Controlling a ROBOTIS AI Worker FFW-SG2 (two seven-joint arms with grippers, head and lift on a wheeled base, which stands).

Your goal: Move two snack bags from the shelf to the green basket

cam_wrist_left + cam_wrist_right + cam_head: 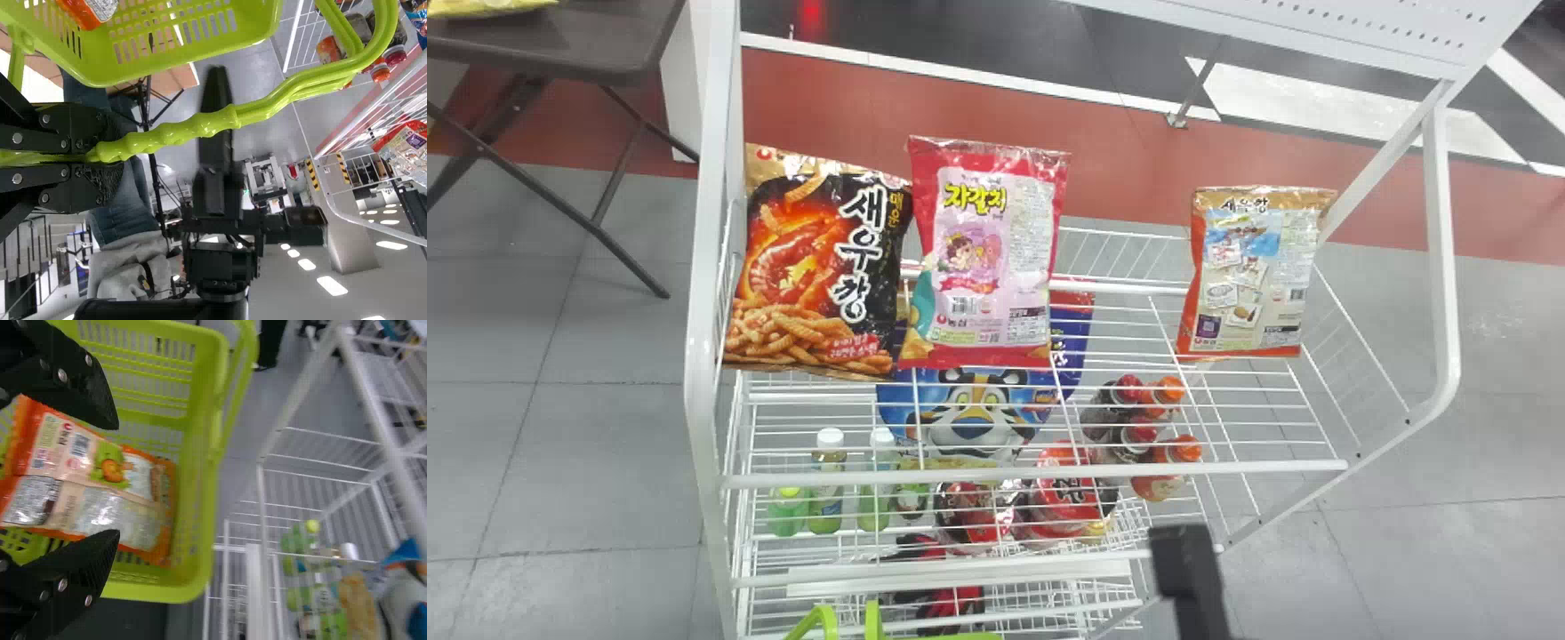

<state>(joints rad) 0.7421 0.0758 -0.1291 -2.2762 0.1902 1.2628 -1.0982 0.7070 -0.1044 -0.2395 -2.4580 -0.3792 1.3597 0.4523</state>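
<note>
Near the shelf (703, 320), the left pincer (110, 153) clamped the green basket (205, 487) by its handle (193, 129), presumably for steadiness; the right pincer (117, 480), fingers apart, overhung a snack bag (127, 500) inside.

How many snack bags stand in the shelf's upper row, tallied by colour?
Black-and-orange bag: 1
Pink-and-red bag: 1
Tan-and-orange bag: 1
Total: 3

Korean lettering (860, 253) stands on the snack bags (985, 258).
</note>
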